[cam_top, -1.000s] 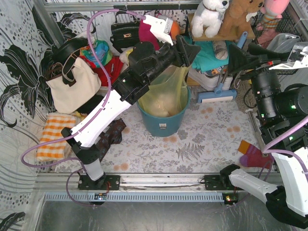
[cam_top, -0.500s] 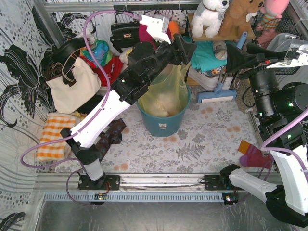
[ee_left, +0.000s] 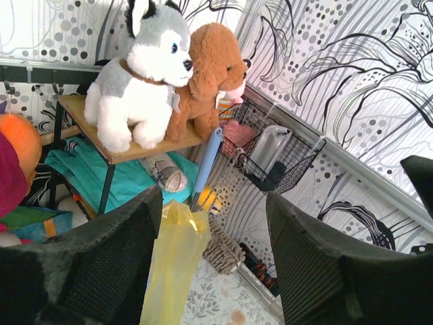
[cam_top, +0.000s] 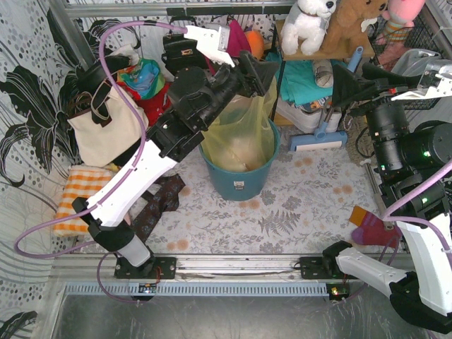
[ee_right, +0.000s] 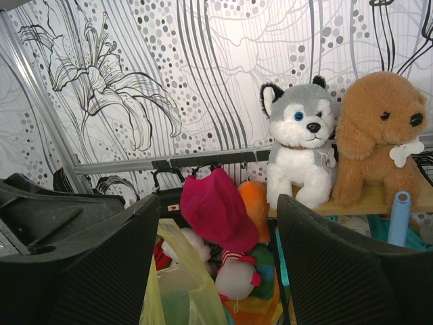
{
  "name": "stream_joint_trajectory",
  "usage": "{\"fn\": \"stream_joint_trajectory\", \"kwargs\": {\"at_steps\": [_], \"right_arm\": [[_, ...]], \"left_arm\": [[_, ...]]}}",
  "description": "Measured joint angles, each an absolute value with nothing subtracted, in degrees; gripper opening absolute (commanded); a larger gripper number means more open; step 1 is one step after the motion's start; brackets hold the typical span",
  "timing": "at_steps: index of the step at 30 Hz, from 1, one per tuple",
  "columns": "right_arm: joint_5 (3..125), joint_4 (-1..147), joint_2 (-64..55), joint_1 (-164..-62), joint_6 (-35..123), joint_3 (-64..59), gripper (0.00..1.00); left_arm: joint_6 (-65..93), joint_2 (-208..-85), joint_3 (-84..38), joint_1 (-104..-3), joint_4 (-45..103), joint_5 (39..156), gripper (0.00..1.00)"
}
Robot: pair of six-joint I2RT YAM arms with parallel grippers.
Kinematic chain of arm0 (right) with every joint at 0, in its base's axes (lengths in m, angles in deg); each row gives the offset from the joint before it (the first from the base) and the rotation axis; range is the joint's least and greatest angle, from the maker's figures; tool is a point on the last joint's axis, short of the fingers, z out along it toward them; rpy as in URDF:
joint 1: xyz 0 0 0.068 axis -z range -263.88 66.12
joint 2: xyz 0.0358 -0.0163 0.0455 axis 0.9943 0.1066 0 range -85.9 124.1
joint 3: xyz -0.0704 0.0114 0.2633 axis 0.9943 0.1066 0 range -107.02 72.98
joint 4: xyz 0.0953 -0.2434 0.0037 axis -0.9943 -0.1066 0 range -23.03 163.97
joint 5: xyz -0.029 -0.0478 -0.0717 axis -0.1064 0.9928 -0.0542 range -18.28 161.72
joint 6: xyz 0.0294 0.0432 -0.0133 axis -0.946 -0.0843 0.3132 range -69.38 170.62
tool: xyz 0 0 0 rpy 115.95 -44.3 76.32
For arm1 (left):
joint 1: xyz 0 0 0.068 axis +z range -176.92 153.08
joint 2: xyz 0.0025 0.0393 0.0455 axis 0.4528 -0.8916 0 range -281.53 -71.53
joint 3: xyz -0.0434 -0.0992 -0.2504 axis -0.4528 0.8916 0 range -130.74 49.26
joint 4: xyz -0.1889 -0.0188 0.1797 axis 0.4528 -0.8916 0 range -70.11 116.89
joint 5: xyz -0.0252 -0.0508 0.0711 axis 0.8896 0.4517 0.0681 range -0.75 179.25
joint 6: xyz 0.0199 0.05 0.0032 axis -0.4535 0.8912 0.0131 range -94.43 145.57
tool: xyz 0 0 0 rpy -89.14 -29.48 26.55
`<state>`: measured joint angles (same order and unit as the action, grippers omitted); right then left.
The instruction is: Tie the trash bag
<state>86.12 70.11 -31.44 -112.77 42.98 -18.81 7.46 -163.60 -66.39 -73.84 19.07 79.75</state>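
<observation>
The trash bag (cam_top: 240, 131) is thin yellow plastic and stands in a teal bucket (cam_top: 244, 182), with pale crumpled paper showing inside. Its upper flap rises to my left gripper (cam_top: 260, 70), which hovers over the bag's back rim with jaws wide apart. In the left wrist view a yellow strip of the bag (ee_left: 172, 264) stands against the inner face of the left finger (ee_left: 95, 264); the left gripper (ee_left: 215, 203) is not closed on it. My right gripper (cam_top: 351, 72) is open to the right of the bucket, apart from the bag. In the right wrist view the bag (ee_right: 186, 291) shows low between the open jaws of the right gripper (ee_right: 218, 203).
A cream tote bag (cam_top: 106, 127) and an orange checked cloth (cam_top: 74, 201) lie at the left. Plush toys (cam_top: 311, 21) sit on a shelf behind the bucket. A black handbag (cam_top: 180, 49), a pink hat (ee_right: 216, 206) and a brush (cam_top: 318, 138) crowd the back.
My left arm has swung left, its elbow well left and its gripper slightly left above the bag. The bag's flap stands more upright. The right gripper has barely moved.
</observation>
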Motion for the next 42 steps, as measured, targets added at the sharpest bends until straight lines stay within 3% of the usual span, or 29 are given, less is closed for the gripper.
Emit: {"fn": "stream_joint_trajectory", "kwargs": {"at_steps": [18, 30, 35, 37, 42], "right_arm": [[86.09, 69.24, -31.44, -112.77, 42.98, -18.72, 0.7], [86.09, 69.02, -31.55, -112.77, 42.98, -18.72, 0.7], [86.07, 69.04, -31.53, -112.77, 42.98, -18.7, 0.7], [85.88, 69.06, -31.47, -112.77, 42.98, -18.7, 0.7], [83.62, 68.98, -29.85, -112.77, 42.98, -18.99, 0.7]], "left_arm": [[8.73, -167.71, -69.76, -73.81, 11.88, 78.72, 0.66], [9.82, -168.59, -70.35, -73.81, 10.57, 78.7, 0.27], [10.2, -168.59, -71.03, -73.81, 10.53, 78.75, 0.05], [10.31, -168.54, -71.16, -73.81, 10.64, 78.99, 0.0], [10.24, -167.45, -69.87, -73.84, 11.75, 82.31, 0.0]]}}
